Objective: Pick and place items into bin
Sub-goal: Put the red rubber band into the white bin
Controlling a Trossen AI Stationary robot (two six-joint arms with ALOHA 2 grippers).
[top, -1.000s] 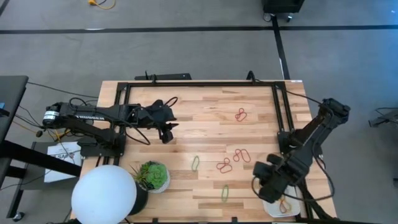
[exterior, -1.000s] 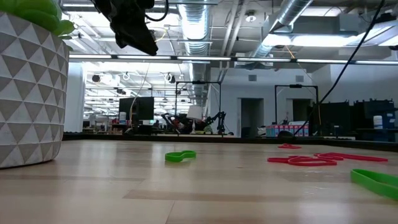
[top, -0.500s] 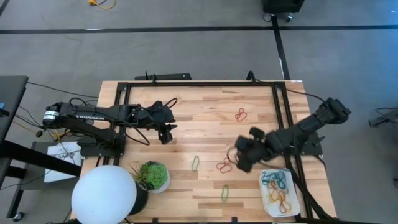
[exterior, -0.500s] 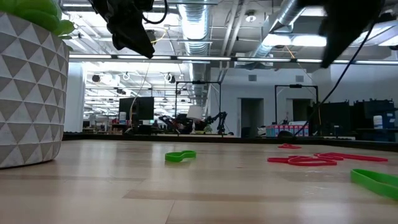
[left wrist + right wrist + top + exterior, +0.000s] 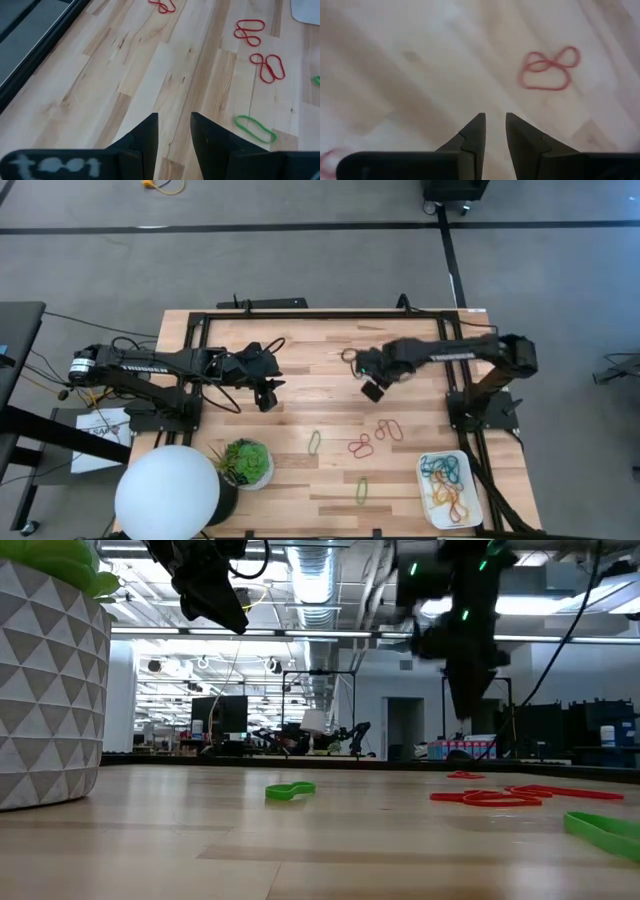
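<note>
The white bin [image 5: 424,480] sits at the table's near right corner, with several coloured bands lying in it. Three red bands [image 5: 388,430] [image 5: 360,446] and two green bands [image 5: 314,442] [image 5: 362,490] lie flat on the wood. My right gripper [image 5: 373,390] hovers above the table's middle-far part, open by a narrow gap. In its wrist view a twisted red band [image 5: 550,70] lies on the wood beyond the gripper [image 5: 495,116]. My left gripper [image 5: 268,398] waits raised at the left, slightly open and empty.
A white round lamp [image 5: 167,492] and a potted plant [image 5: 247,463] stand at the near left corner. A black frame rail [image 5: 320,315] runs along the far edge and down both sides. Bare wood lies between the two grippers.
My right gripper has left its place over the bin at the near right corner. It swung toward the far edge and to the left, passing over the red bands, and now hangs over the table's middle-far part. The bin and its bands now show uncovered.
</note>
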